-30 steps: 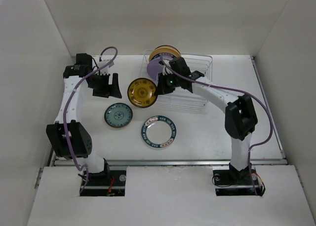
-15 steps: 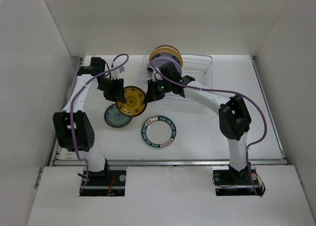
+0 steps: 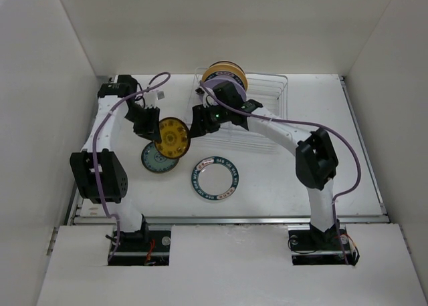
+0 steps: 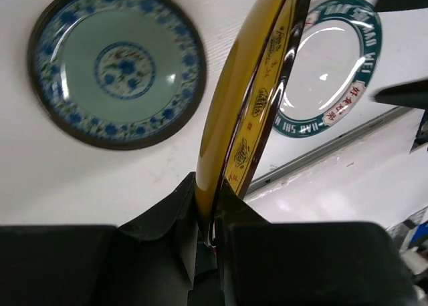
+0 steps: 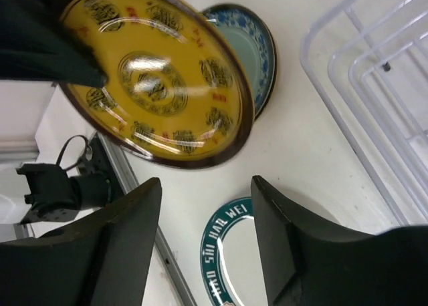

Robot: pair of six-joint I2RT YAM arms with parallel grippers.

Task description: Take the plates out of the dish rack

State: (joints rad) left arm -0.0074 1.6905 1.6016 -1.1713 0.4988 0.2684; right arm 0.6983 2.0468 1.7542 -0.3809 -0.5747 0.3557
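Observation:
The small gold-patterned plate hangs tilted above the table, and my left gripper is shut on its left rim. In the left wrist view this plate stands edge-on, with my left gripper pinching its lower rim. My right gripper is open just right of the plate, touching nothing. In the right wrist view the gold plate lies beyond my right gripper. The dish rack holds a lavender plate and a tan-yellow plate, both upright at its left end.
A blue-patterned plate lies flat on the table partly under the gold one. A white plate with a teal lettered rim lies flat nearer the front. The rack's wire side is close on my right gripper's right. White walls enclose the table.
My left gripper came in and shut on the gold plate's rim. My right gripper, which carried the plate leftward from the rack, has opened and let it go.

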